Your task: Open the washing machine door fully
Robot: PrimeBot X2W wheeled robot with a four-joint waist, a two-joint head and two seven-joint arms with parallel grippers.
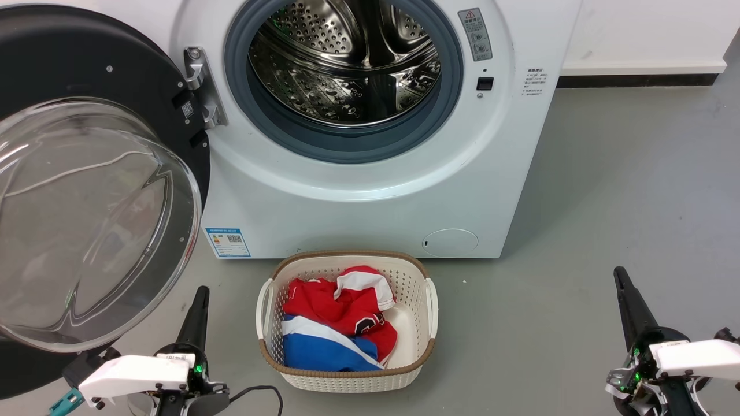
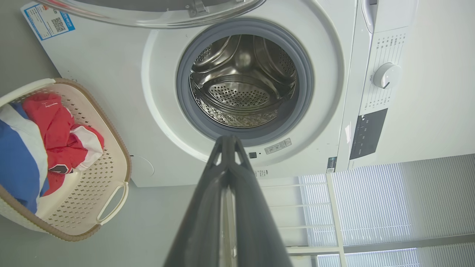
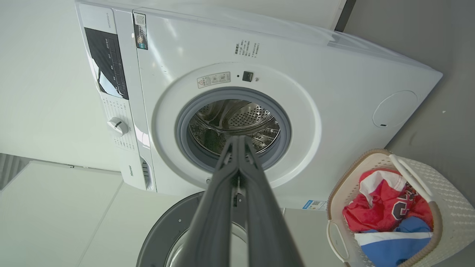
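Note:
The white washing machine [image 1: 370, 190] stands before me with its steel drum [image 1: 347, 63] exposed inside the grey gasket. The washing machine door [image 1: 87, 202], a black disc with a clear glass bowl, is swung wide to the left on its hinge [image 1: 202, 86]. The door's glass edge [image 2: 148, 13] shows in the left wrist view and its rim [image 3: 167, 230] in the right wrist view. My left gripper [image 1: 199, 294] is shut, low beside the door's lower edge, holding nothing. At the lower right, far from the machine, my right gripper [image 1: 620, 276] is shut and empty.
A cream laundry basket [image 1: 347, 372] with red, white and blue clothes [image 1: 341, 323] sits on the grey floor in front of the machine, between my grippers. A white wall with a dark skirting runs at the back right [image 1: 636, 75].

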